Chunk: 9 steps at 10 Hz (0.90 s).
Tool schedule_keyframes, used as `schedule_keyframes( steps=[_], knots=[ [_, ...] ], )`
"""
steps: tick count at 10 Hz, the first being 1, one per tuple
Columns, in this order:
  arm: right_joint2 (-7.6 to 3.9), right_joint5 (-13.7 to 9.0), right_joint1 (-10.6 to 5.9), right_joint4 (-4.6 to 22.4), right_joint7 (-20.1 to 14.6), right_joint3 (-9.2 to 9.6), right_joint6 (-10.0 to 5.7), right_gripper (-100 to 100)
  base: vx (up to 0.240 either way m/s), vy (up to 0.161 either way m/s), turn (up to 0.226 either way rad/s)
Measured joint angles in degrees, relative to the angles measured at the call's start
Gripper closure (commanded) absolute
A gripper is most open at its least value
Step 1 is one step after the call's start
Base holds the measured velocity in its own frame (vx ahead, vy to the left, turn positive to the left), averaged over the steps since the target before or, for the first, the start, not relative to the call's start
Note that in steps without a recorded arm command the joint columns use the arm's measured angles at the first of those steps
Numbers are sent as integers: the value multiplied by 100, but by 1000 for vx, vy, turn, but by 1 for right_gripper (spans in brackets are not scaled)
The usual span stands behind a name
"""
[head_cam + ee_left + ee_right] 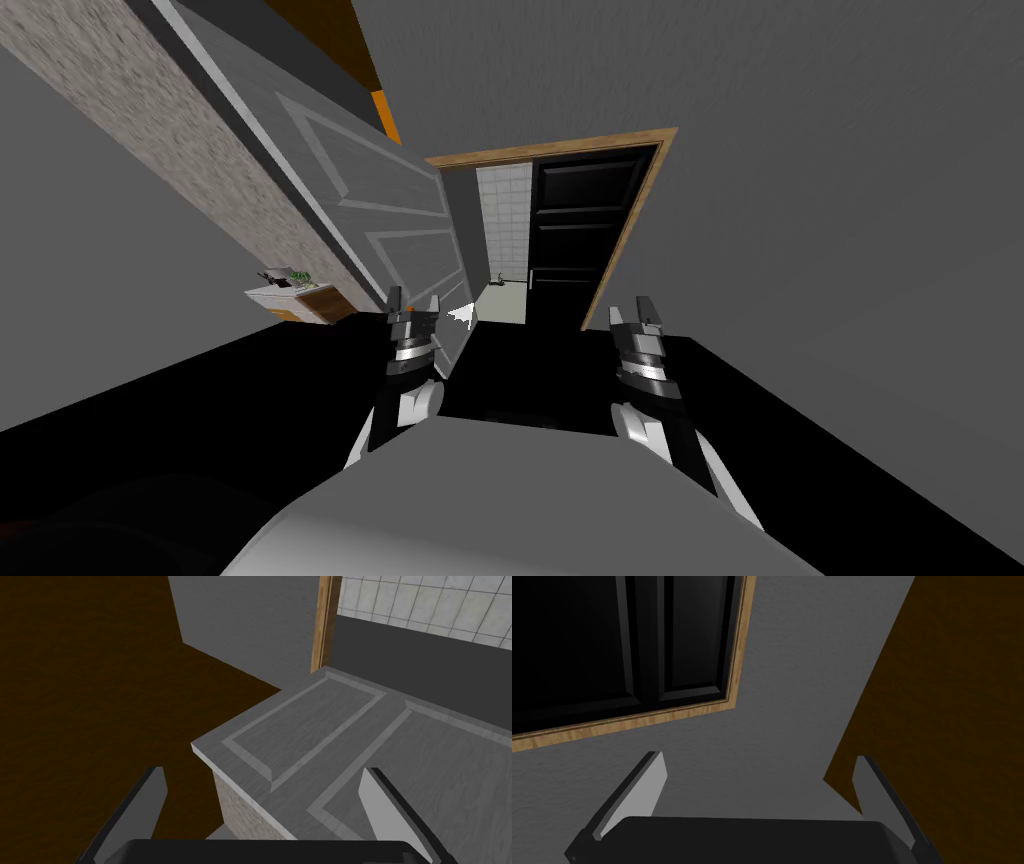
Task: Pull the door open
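Standing wide with nothing between its blades, the left gripper [261, 770] hangs right at the grey panelled door [325, 721]. The door's corner and thin edge lie just ahead of it, with one blade over the door's face and the other over the dark brown ceiling [90, 701]. I cannot tell whether either blade touches the door. Just beside this gripper, by the door's free edge, sits a small orange shape [461, 316], which I take for the handle, though it is too small to be sure. The door looks well swung off its wooden frame [322, 626], which stands beyond the fingertips with a white tiled wall [425, 601] past it, so I judge the pull far along. To finish it well, I would close the blades on the free edge or that handle before hauling. I would then draw along the door's arc, not straight back, so the grip does not slide off. The body should back away as the door comes round. Further out, the right gripper [759, 756] is also spread wide and empty, well apart from the grey door and facing a grey wall [792, 701]; it should stay clear of the swing. By count there are two grippers with two blades each. There is one grey door with two sunken panels ahead of the left fingers, one orange shape by its free edge, and one black panelled door [580, 230] beyond both grippers.
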Motion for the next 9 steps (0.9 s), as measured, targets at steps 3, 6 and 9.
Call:
schedule_keyframes(
  steps=[3,6,9],
  knots=[
    [-80,-244,40,241,-273,-24,-139,-100,129,38,179],
    [-132,-489,93,522,-556,-29,-316,-100,143,19,148],
    [-199,-772,99,829,-872,-82,-462,-100,123,20,203]
  ],
)
